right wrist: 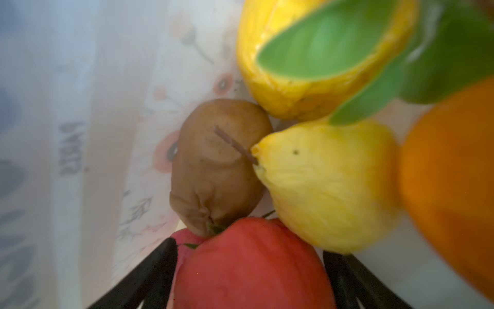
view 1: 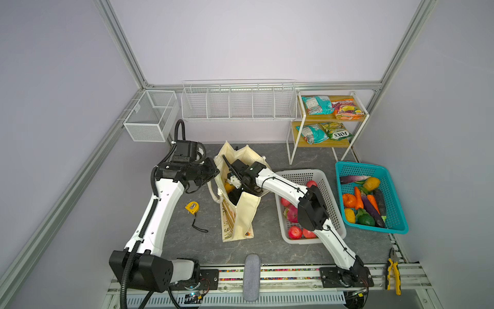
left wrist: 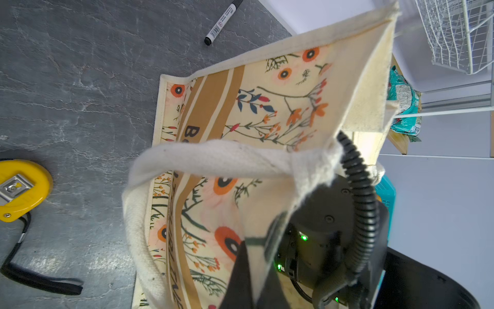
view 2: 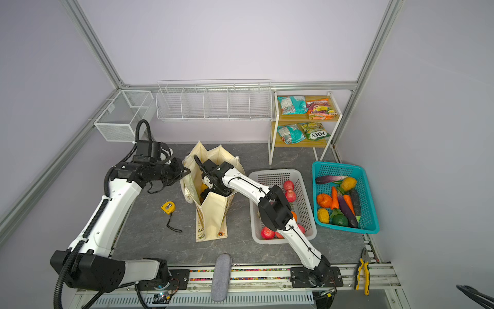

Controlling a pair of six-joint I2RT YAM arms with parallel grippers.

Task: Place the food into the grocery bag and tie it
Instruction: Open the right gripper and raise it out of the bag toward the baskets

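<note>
L gripper (view 1: 213,171): I see it pinched on grocery bag (view 1: 244,214) rim.
R gripper (right wrist: 250,248): inside bag, 2 jaws spread round red fruit (right wrist: 254,283), prob. not squeezing it.

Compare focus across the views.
Right wrist view: soft all over; the leafy yellow fruit smears, the brown knobbly vegetable is clearest. Left wrist view: grey stone-look table crisp, cream canvas tote sharp, its thick white rope handle blurred. Both top views: evenly lit, sharp.
</note>
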